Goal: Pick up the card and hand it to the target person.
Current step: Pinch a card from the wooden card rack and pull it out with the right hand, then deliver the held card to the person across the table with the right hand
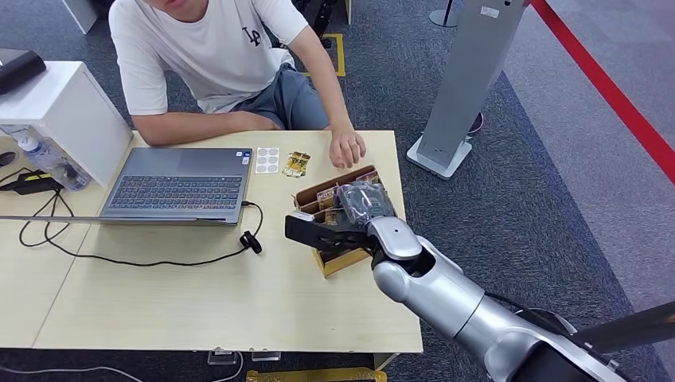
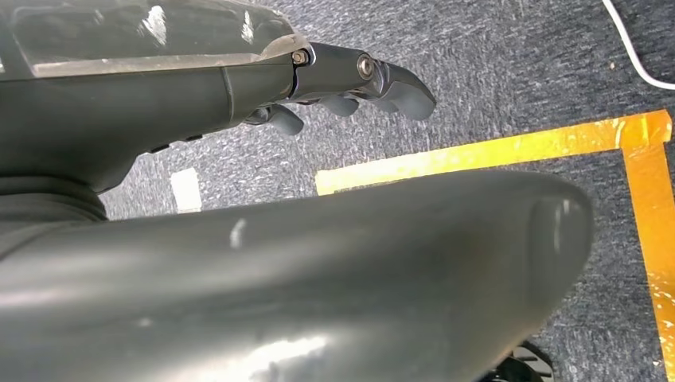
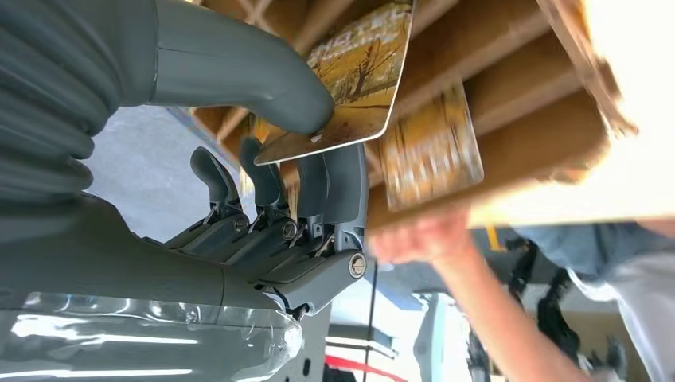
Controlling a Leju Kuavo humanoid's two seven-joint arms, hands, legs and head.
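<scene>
Over the cardboard box (image 1: 338,231) at the right end of the desk (image 1: 239,294), my right hand (image 1: 350,211) pinches the card (image 3: 362,68) between thumb and fingers (image 3: 334,187), with the card's far end still among the box's dividers. The person (image 1: 215,56) sits across the desk with a hand (image 1: 346,147) resting just beyond the box, near the laptop (image 1: 179,187). My left hand (image 2: 350,79) hangs over the carpet, fingers extended, holding nothing.
</scene>
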